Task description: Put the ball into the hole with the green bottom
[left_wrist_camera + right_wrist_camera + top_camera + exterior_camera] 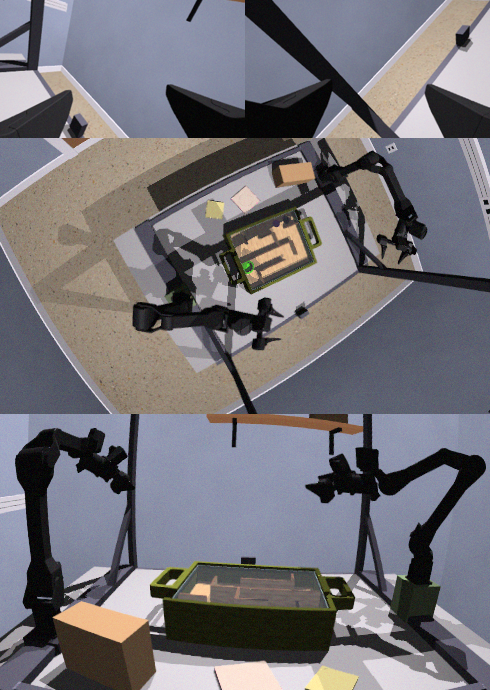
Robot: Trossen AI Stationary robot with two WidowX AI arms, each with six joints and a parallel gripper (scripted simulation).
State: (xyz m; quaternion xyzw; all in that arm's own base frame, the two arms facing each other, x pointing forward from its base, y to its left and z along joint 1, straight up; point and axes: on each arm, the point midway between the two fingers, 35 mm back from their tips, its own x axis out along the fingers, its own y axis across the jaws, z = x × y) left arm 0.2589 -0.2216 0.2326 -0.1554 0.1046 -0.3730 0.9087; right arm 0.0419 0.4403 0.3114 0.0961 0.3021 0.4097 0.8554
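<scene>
The olive-green board (285,276) (250,626) lies flat on the table, with a handle at each end, wooden inner walls and a clear lid. The green-bottomed hole (248,267) shows near one end in the top view. A small dark blue spot (276,224) near the opposite corner may be the ball; it is too small to be sure. My left gripper (278,328) (314,493) (120,92) is open and empty, high up and beside the board. My right gripper (393,260) (129,490) (378,86) is open and empty, also high, beyond the other handle.
A cardboard box (296,174) (100,634) stands near the right arm's base. A pink sheet (245,199) (247,676) and a yellow sheet (214,209) (332,680) lie beside the board. A small black block (301,311) (248,560) (78,125) (462,36) sits at the table's edge. Frame posts rise at the corners.
</scene>
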